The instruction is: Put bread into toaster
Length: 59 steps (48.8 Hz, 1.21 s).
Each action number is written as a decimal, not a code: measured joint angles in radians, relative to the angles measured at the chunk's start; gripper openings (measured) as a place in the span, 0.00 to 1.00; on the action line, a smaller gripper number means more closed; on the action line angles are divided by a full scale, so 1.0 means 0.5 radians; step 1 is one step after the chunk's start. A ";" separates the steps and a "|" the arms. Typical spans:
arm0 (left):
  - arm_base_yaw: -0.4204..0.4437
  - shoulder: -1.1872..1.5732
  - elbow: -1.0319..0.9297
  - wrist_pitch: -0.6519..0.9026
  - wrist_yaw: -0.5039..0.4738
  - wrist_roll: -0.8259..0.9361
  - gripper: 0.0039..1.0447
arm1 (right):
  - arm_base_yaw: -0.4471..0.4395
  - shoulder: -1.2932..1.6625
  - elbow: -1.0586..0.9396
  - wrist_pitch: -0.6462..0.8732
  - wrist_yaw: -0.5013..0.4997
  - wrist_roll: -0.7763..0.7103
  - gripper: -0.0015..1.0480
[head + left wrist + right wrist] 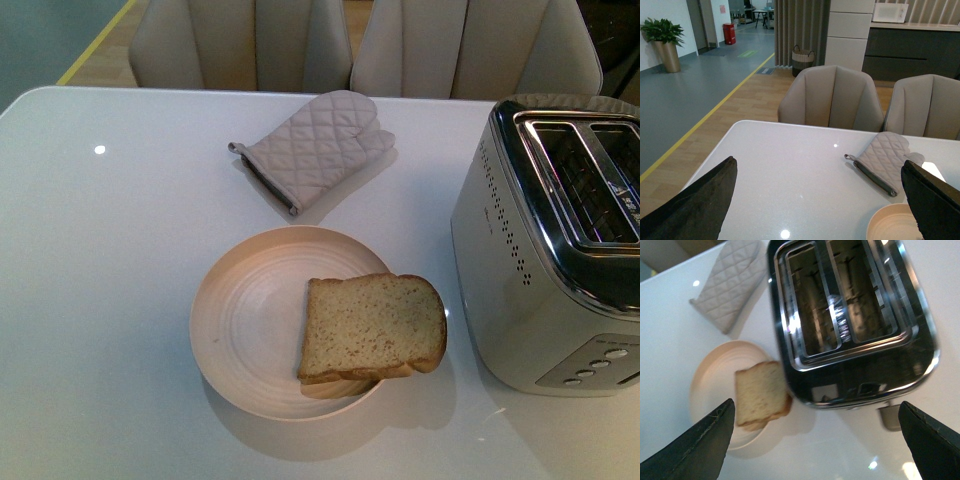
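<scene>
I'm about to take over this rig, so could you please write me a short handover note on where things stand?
Left gripper: open, empty, above the table.
Right gripper: open, empty, above the toaster.
Bread: flat on the plate, to the left of the toaster.
Toaster: both slots empty.
Done: nothing yet.
Left: grasp the bread, lift it and lower it into a slot.

The bread (372,324), tan and speckled with a brown crust, lies flat on a plate (240,330). Just beside it stands the silver toaster (530,260), both slots empty.
</scene>
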<state>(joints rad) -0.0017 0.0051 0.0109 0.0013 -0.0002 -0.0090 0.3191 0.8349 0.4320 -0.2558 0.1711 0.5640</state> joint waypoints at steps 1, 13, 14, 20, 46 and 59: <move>0.000 0.000 0.000 0.000 0.001 0.000 0.94 | 0.011 0.015 0.011 -0.007 -0.016 0.027 0.92; 0.000 0.000 0.000 0.000 0.000 0.000 0.94 | 0.152 0.327 0.105 -0.029 -0.220 0.474 0.92; 0.000 0.000 0.000 0.000 0.000 0.000 0.94 | 0.152 0.369 0.108 -0.015 -0.237 0.504 0.92; 0.000 0.000 0.000 0.000 0.000 0.000 0.94 | 0.146 0.587 0.133 0.078 -0.285 0.624 0.92; 0.000 0.000 0.000 0.000 0.000 0.000 0.94 | 0.317 1.486 0.408 0.402 -0.329 0.774 0.92; 0.000 0.000 0.000 0.000 0.000 0.000 0.94 | 0.335 1.794 0.545 0.468 -0.284 0.781 0.92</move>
<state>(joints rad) -0.0017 0.0051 0.0109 0.0013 -0.0002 -0.0090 0.4866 1.7321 0.7044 -0.0219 0.0292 0.9546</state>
